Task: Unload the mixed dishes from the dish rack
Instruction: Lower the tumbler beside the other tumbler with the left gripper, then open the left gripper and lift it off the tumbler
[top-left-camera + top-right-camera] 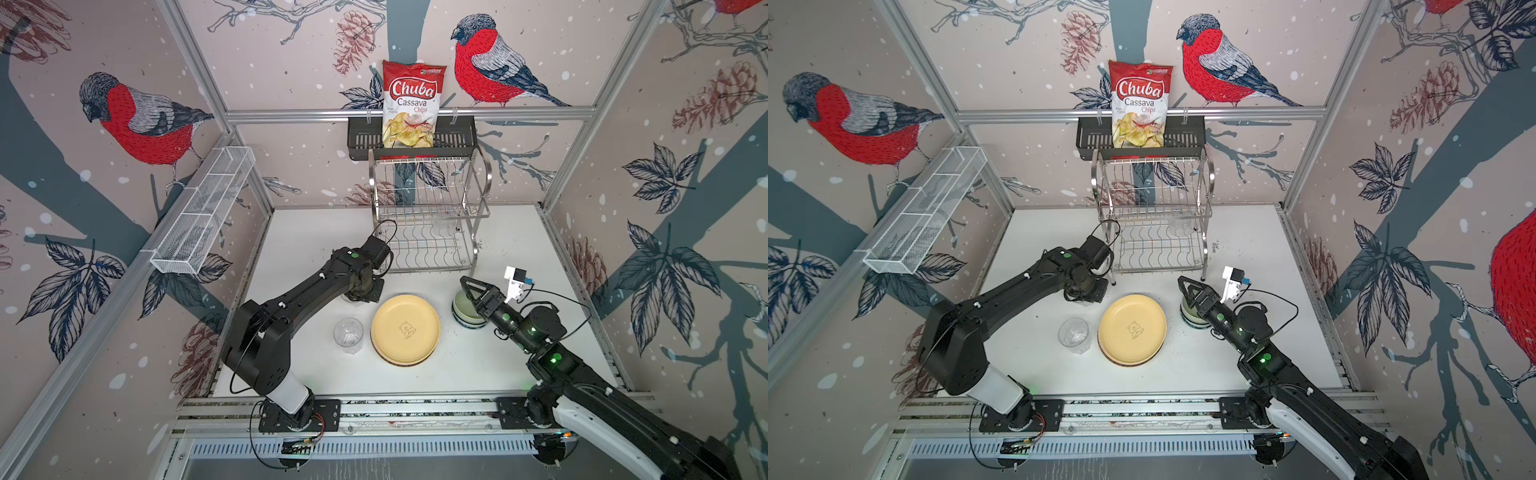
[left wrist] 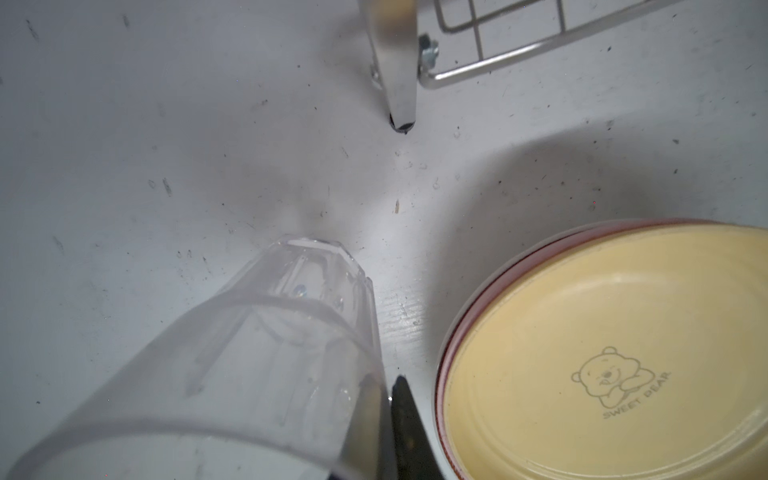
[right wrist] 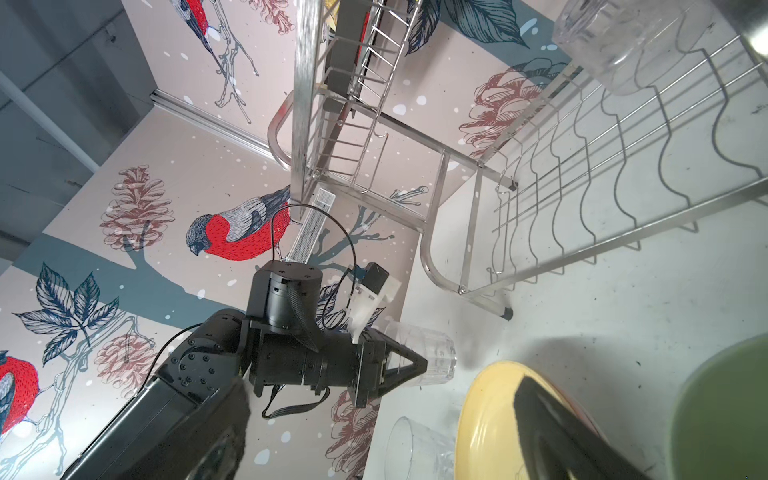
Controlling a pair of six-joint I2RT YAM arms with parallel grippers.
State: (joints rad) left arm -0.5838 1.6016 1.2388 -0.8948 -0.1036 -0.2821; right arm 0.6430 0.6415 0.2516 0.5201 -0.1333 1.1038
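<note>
The steel dish rack (image 1: 430,216) (image 1: 1154,216) stands at the back; one clear glass (image 1: 442,226) (image 3: 623,37) still sits on its right side. My left gripper (image 1: 361,295) (image 2: 386,428) is shut on the wall of another clear glass (image 2: 270,353) (image 3: 432,353), low over the table by the rack's front left leg (image 2: 399,83). A further glass (image 1: 349,334) stands on the table. The cream-yellow plate (image 1: 405,328) (image 2: 615,357) tops a stack with a pink rim under it. My right gripper (image 1: 467,291) (image 3: 380,457) hangs open over the pale green bowl (image 1: 463,307) (image 3: 723,407).
A black slotted shelf basket (image 1: 361,139) with a chips bag (image 1: 411,104) hangs above the rack. A white mesh tray (image 1: 203,212) is fixed to the left wall. The green bowl rests in a stack with a blue-patterned bowl (image 1: 469,324) below.
</note>
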